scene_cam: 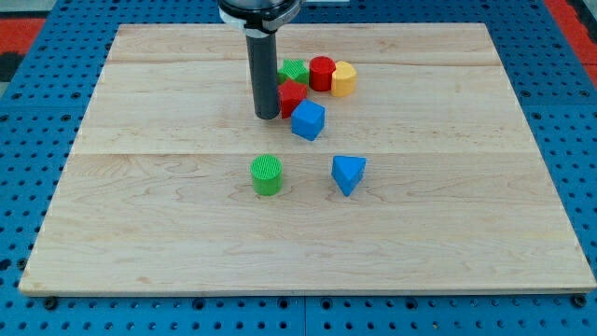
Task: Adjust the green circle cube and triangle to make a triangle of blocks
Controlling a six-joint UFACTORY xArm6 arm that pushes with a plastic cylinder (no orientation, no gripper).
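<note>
My tip [267,115] rests on the board just left of a small red block [292,97], touching or nearly touching it. The blue cube [308,120] lies right of the tip, against the red block's lower right. The green circle block [266,175] stands below the tip, apart from the others. The blue triangle block [348,174] lies right of the green circle, below the blue cube. The rod hides part of what is behind it.
Behind the red block sit a green block [295,70], a red cylinder [322,73] and a yellow block [344,79] in a row. The wooden board [140,233] lies on a blue pegboard surface.
</note>
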